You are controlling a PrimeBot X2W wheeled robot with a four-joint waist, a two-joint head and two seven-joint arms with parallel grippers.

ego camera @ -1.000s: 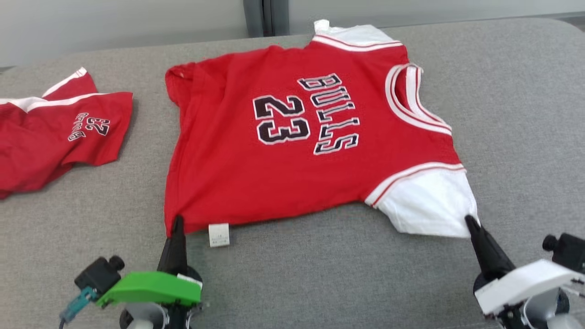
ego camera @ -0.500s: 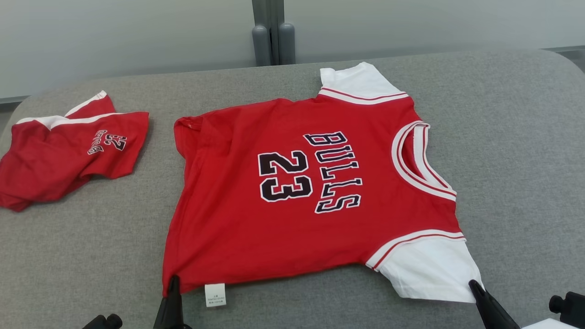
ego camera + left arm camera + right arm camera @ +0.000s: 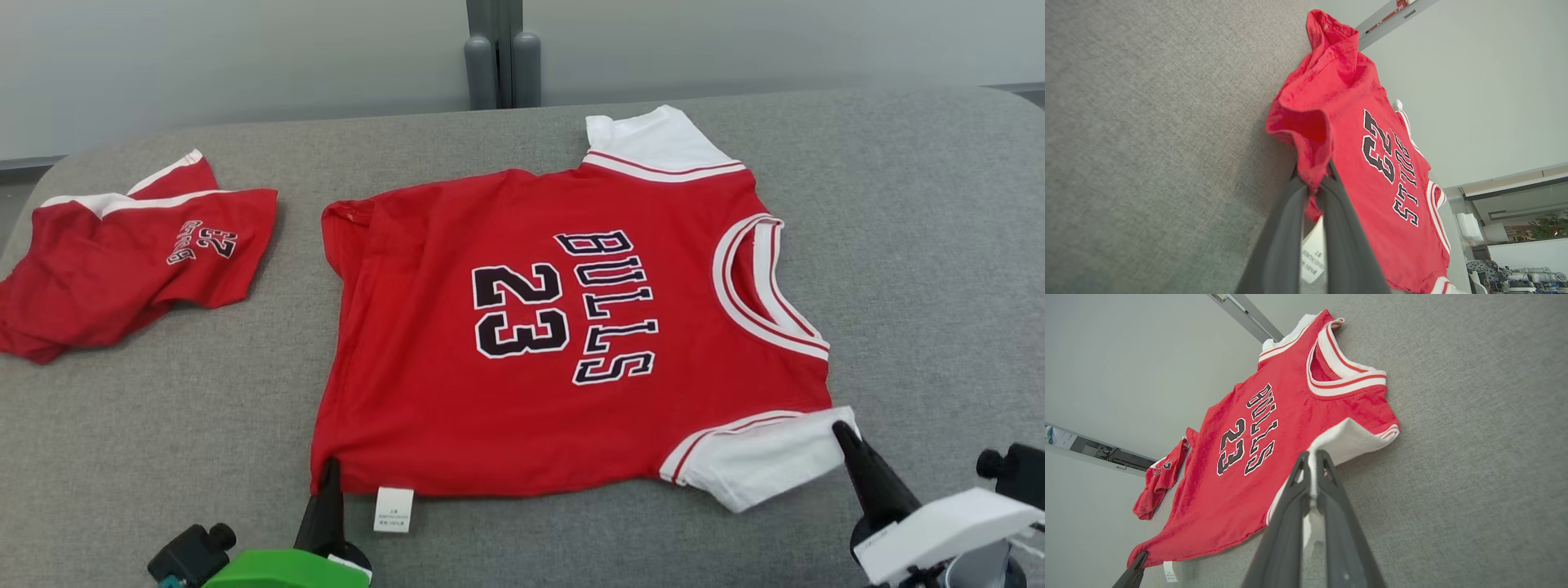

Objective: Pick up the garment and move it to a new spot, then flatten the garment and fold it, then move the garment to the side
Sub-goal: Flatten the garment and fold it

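Nearest the robot, the left gripper (image 3: 330,472) is clamped on the red hem corner of the jersey (image 3: 424,367), just beside its white label (image 3: 393,509). The right gripper (image 3: 841,431) pinches the near white sleeve (image 3: 755,465) (its edge raised and curled). The jersey lies print-side up across the middle of the grey padded surface (image 3: 939,245). Farther left, well apart, red shorts (image 3: 106,269) lie crumpled.
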